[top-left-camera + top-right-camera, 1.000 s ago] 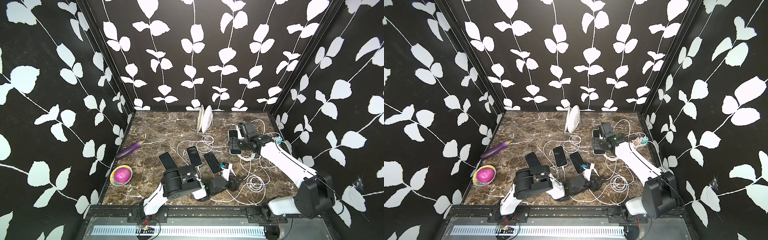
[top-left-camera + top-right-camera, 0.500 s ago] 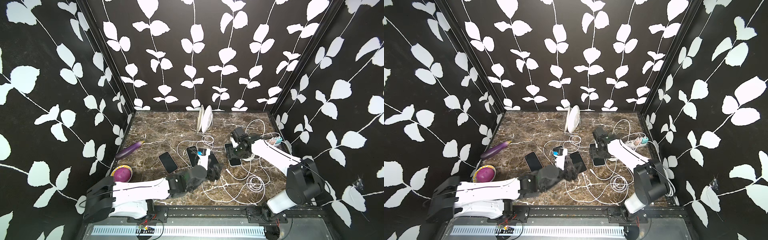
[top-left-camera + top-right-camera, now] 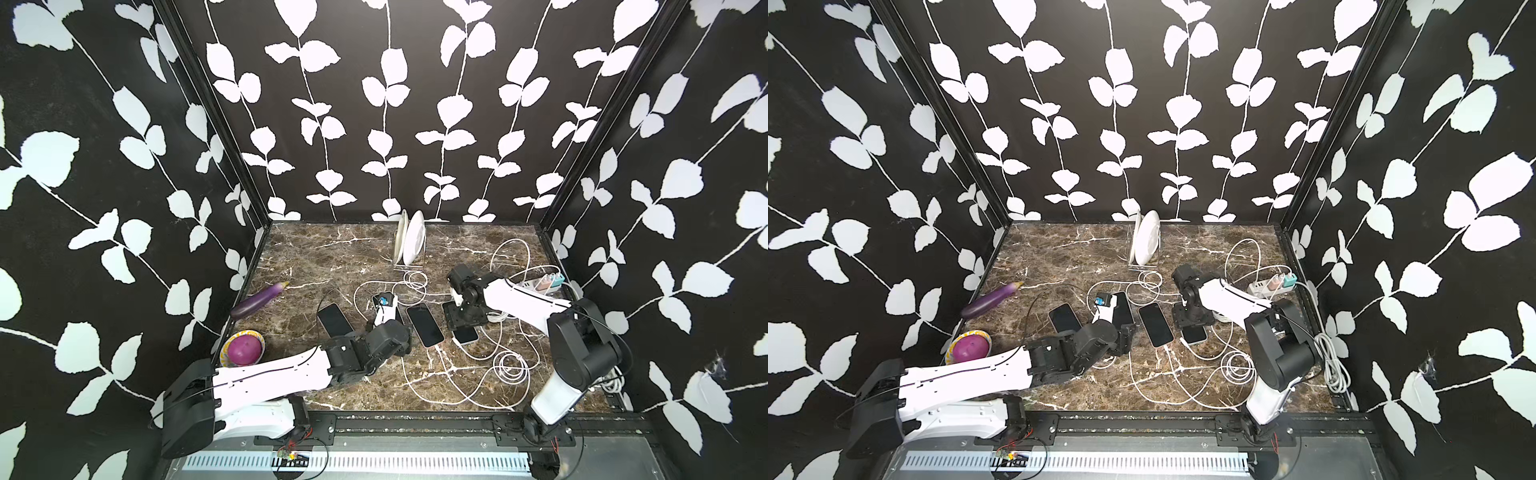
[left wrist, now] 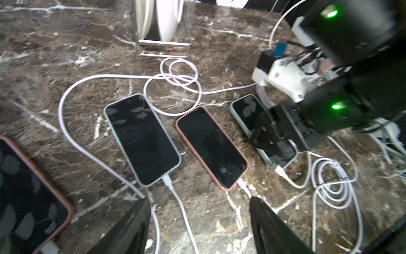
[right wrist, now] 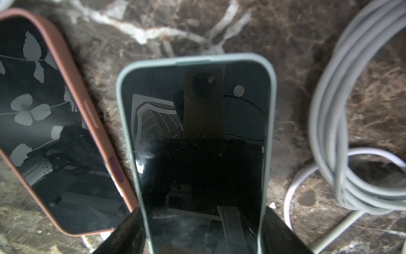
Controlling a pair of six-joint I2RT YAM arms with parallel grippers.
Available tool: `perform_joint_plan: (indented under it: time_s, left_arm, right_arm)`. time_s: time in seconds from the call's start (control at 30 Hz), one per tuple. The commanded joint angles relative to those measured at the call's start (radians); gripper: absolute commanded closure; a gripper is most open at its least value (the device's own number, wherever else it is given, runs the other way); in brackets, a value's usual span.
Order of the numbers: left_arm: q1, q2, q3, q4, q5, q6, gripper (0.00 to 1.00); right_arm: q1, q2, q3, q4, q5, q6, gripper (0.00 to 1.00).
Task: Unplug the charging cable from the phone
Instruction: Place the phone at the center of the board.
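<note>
left gripper (image 4: 198, 200) hangs wide open, empty, above cords (image 4: 175, 201) in front of the other phones (image 4: 142, 140). target phone (image 5: 197, 110) lies rightmost, right of the worktop's (image 3: 332, 257) centre; looks light and slick. i'd pinch the stiff white plug (image 4: 281, 171) at its front end, not the limp cable (image 4: 296, 186). right gripper (image 5: 202, 211) clamps the phone's side edges

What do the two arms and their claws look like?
The left arm and right arm have white shells, bulky black joints and thin black cables. The left claw and right claw are black, wedge-fingered. Green lights glow on the right arm's joints.
</note>
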Motion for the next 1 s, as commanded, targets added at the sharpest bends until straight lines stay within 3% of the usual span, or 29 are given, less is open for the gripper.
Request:
perform_joint_plan:
  time_s: [0.0, 0.3, 0.97]
  left_arm:
    - [0.014, 0.012, 0.021, -0.058, 0.001, -0.034, 0.28]
    - [0.037, 0.115, 0.103, -0.16, 0.036, -0.055, 0.28]
    - [0.048, 0.04, 0.001, -0.144, 0.021, -0.094, 0.27]
  right_arm:
    - [-0.001, 0.036, 0.015, -0.004, 0.025, -0.009, 1.0]
    - [-0.029, 0.123, 0.035, -0.003, 0.013, -0.03, 1.0]
    - [-0.036, 0.095, 0.023, -0.049, 0.028, -0.034, 1.0]
